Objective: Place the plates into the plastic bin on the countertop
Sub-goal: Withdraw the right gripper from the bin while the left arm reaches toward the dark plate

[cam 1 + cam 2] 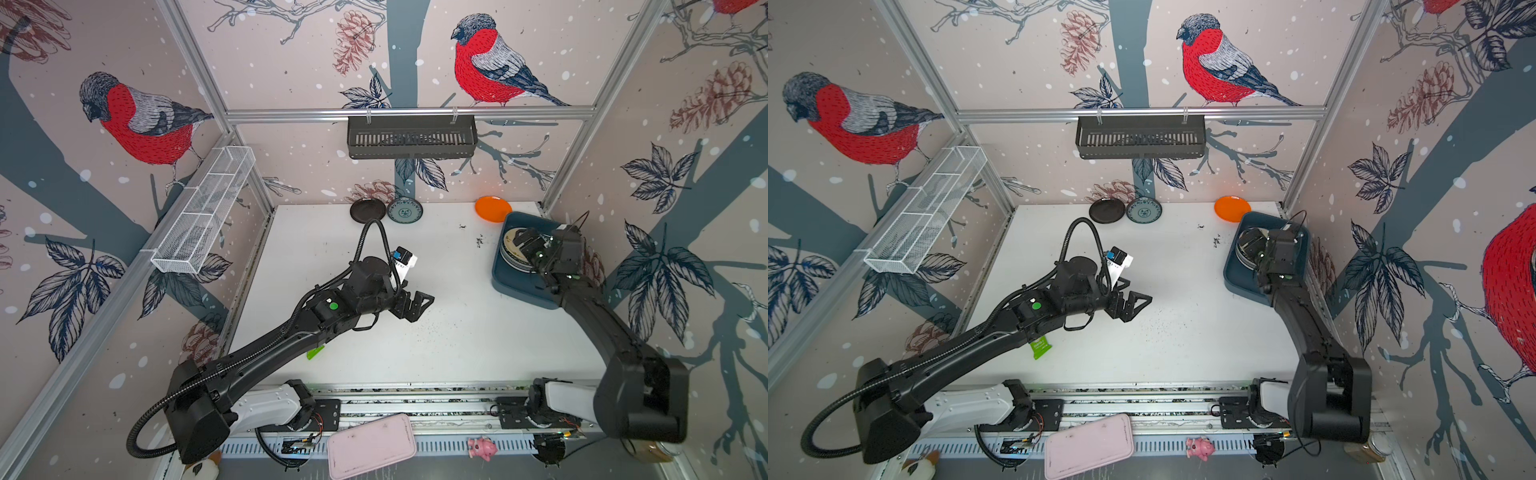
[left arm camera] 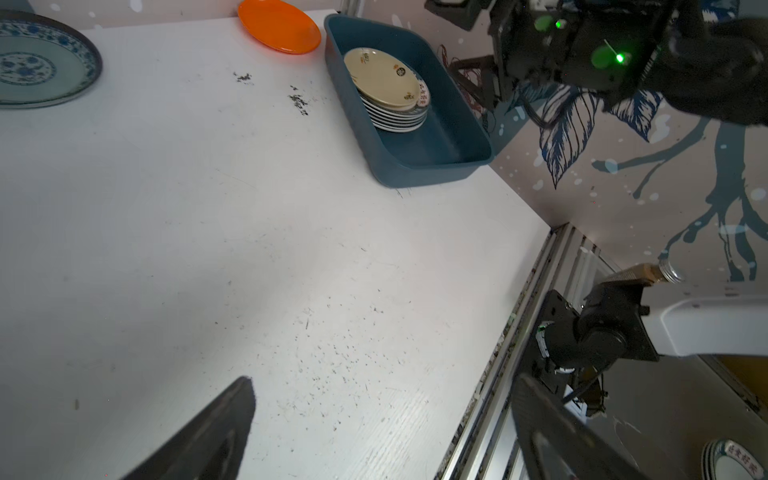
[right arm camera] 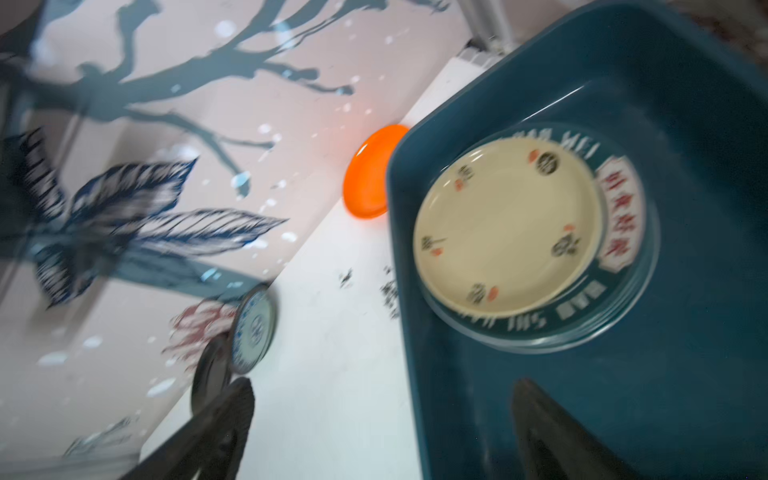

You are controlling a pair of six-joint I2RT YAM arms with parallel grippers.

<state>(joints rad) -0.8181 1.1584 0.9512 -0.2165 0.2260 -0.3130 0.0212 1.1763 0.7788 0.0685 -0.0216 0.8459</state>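
Observation:
The dark teal plastic bin [image 1: 519, 291] [image 1: 1241, 282] stands at the back right of the white countertop [image 1: 457, 340]. It holds a stack of plates [image 2: 399, 116] with a cream plate [image 2: 384, 79] [image 3: 507, 224] on top. Along the back edge lie a black plate [image 1: 367, 210], a teal-patterned plate [image 1: 404, 210] and an orange plate [image 1: 493, 208]. My right gripper [image 1: 525, 243] [image 3: 384, 382] hovers open and empty over the plates in the bin. My left gripper [image 1: 415, 305] [image 2: 382, 380] hangs open and empty above mid-table.
A black slotted basket [image 1: 411, 137] hangs on the back wall and a white wire-mesh basket [image 1: 208, 208] on the left wall. A green packet [image 1: 315, 352] lies under the left arm. A pink tray [image 1: 371, 444] and pink toy [image 1: 482, 448] sit beyond the front rail.

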